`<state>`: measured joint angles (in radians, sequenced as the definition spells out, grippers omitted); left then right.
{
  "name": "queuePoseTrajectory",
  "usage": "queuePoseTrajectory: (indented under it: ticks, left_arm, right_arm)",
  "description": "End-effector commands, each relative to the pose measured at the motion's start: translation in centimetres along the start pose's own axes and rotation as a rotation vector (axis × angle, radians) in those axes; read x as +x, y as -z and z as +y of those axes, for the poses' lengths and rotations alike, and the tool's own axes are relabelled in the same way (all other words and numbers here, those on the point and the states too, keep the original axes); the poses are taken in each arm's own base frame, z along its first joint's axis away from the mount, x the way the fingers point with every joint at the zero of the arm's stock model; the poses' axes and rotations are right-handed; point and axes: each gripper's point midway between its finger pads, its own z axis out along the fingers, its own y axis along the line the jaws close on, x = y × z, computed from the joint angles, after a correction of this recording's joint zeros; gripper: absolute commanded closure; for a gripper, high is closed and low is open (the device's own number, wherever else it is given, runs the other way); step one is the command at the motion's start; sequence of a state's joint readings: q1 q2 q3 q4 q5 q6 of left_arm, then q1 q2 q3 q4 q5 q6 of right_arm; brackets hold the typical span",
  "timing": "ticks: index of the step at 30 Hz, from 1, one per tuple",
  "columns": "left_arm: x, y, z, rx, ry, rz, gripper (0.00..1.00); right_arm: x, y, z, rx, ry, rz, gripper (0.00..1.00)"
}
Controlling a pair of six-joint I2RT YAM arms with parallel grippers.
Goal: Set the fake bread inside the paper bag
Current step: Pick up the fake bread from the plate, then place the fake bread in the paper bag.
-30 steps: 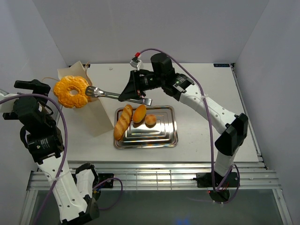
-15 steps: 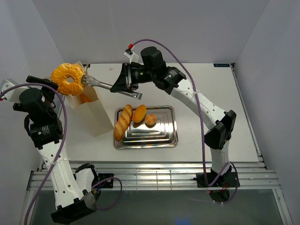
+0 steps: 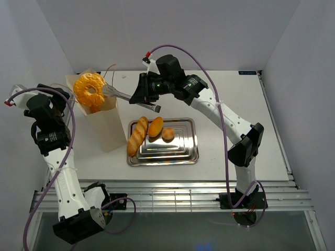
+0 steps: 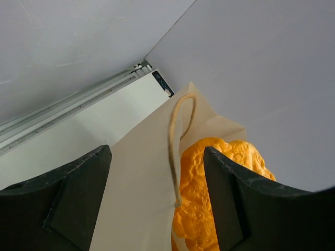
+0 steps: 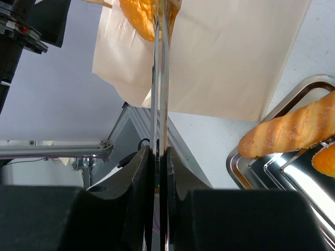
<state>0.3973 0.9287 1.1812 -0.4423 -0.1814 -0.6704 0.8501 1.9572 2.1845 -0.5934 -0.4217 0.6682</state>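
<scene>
A small dark label (image 3: 248, 72) is seen at the table's (image 3: 235, 130) far edge, toward 1 o'clock from the steel tray (image 3: 191, 157); its print is too small to be read. At the left, the left claw (image 4: 157, 178) is held wide open with nothing gripped, just beside the paper bag (image 3: 102, 128), whose cord handle (image 4: 175, 141) is framed between its fingers. The ring doughnut (image 3: 90, 92) is held at the bag's mouth, at its 11 o'clock end, pinched by the metal tongs (image 3: 123, 95). The tongs are clamped by the right claw (image 5: 158, 157), closed tight on their arms. At 4 o'clock from the bag, a baguette (image 3: 137, 136), an oval roll (image 3: 155, 126) and a small round roll (image 3: 168, 134) are seen lying on the tray.
</scene>
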Motion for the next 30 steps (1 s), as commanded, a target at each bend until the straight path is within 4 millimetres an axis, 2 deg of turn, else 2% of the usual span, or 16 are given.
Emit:
queuePoseTrajectory:
  ticks: [1,2,3,5,6,9,10,11,13,17,26,30]
  left_arm:
    - [0.5,-0.5,-0.6,0.044,0.002,0.004,0.19]
    - [0.8,-0.6,-0.5,0.048,0.001,0.014,0.22]
    - [1.2,-0.8,-0.4,0.046,0.0,0.024,0.3]
    - [1.6,-1.1,-0.4,0.052,-0.001,0.038,0.4]
    - [2.0,-1.1,-0.4,0.059,-0.002,0.049,0.51]
    - [2.2,-1.0,-0.7,0.075,-0.004,0.056,0.69]
    - [2.3,-1.0,-0.6,0.076,-0.008,0.058,0.79]
    - [2.2,-1.0,-0.6,0.078,-0.007,0.056,0.82]
    - [2.2,-0.8,-0.7,0.084,-0.008,0.057,0.86]
    - [2.1,-0.5,-0.9,0.095,-0.012,0.056,0.88]
    - [1.9,0.1,-1.0,0.105,-0.019,0.051,0.89]
    - [1.9,0.2,-1.3,0.116,-0.015,0.054,0.9]
  right_arm:
    - [-1.9,1.8,1.7,-0.015,0.073,-0.071,0.92]
    - [-1.8,1.8,1.6,-0.012,0.071,-0.07,0.92]
    - [-1.5,1.9,1.5,-0.01,0.069,-0.064,0.92]
    - [-1.5,1.9,1.5,-0.018,0.072,-0.07,0.92]
    - [-1.3,2.0,1.6,-0.026,0.068,-0.062,0.92]
    - [-1.1,2.1,2.2,-0.081,0.049,-0.041,0.91]
    - [-0.9,2.0,2.3,-0.095,0.04,-0.03,0.9]
    - [-0.9,2.0,2.7,-0.115,0.033,-0.029,0.87]
    - [-0.7,2.1,3.3,-0.159,0.019,-0.009,0.8]
    - [-0.3,2.3,4.1,-0.218,-0.008,0.002,0.74]
    - [-0.1,3.0,4.6,-0.247,-0.028,0.002,0.61]
    - [-0.3,3.5,4.9,-0.247,-0.021,-0.011,0.59]
